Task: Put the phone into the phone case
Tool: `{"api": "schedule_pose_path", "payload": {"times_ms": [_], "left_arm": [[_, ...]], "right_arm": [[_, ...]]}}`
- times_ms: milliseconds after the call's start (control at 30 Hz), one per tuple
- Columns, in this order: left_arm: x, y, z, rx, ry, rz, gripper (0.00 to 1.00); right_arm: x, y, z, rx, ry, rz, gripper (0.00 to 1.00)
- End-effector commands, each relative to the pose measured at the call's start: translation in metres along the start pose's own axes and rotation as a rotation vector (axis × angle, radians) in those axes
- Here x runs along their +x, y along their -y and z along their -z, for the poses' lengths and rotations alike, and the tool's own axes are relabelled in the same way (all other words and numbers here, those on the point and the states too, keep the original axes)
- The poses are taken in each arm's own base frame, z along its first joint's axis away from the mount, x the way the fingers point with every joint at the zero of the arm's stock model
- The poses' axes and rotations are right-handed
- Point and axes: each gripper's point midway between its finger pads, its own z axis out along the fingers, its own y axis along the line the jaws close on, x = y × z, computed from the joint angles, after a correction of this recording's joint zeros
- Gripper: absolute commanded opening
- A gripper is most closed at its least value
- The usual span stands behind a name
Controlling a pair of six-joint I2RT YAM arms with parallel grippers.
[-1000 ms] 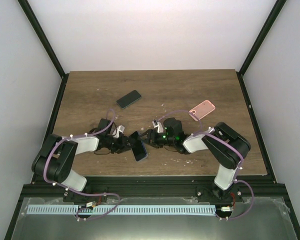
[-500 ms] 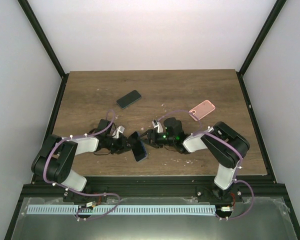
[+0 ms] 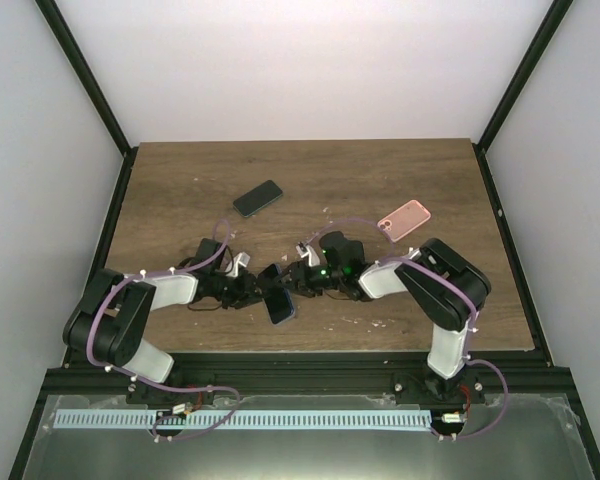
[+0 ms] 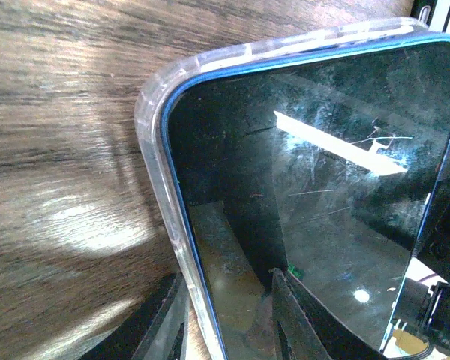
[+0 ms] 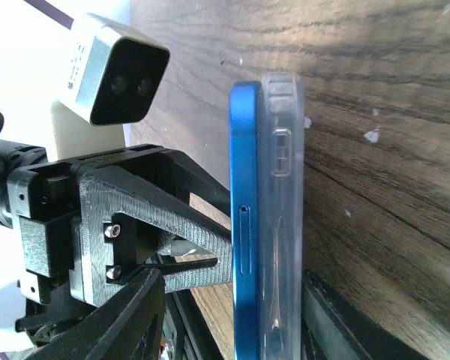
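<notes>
Blue slab phone [image 5: 244,172], clear plastic case [image 5: 283,187] clamped by left gripper [image 4: 225,322] at 6 o'clock; right gripper [image 5: 232,300] apart, astride; case dislodged if squeezed askew.

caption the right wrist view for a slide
Blue phone edge-on against clear case, held upright by the left gripper

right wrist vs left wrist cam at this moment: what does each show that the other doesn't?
Right wrist only: the blue phone edge-on, its long side fully exposed beside the clear case, not sunk into it. It also shows one of the left gripper's fingers against that side, and the left wrist camera.
Left wrist only: the phone's dark, scratched screen face-on, with the case rim wrapping one corner.
Both: phone and case together, with the wooden table behind.
</notes>
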Motion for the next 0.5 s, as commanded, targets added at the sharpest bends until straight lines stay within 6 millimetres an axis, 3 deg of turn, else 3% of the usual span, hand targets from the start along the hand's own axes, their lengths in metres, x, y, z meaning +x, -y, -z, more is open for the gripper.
{"api": "schedule_pose_path", "payload": {"times_ms": [0,267,300,400,467], "left_arm": [[0.016,-0.013,-0.008,-0.037,-0.050,0.012,0.33],[0.017,-0.016,-0.006,-0.052,-0.045,0.009,0.33],[0.016,-0.017,-0.006,-0.056,-0.044,0.009,0.33],[0.016,-0.018,-0.007,-0.059,-0.044,0.010,0.33],[0.016,-0.018,-0.007,-0.061,-0.041,0.010,0.33]], "right_arm": [[0.023,-0.021,-0.011,-0.057,-0.151,0.080,0.47],[0.023,-0.019,0.000,-0.043,-0.112,0.084,0.33],[0.023,-0.021,0.001,-0.048,-0.109,0.085,0.34],[0.024,-0.024,0.004,-0.063,-0.103,0.085,0.50],[0.023,-0.024,0.006,-0.060,-0.086,0.083,0.53]]}}
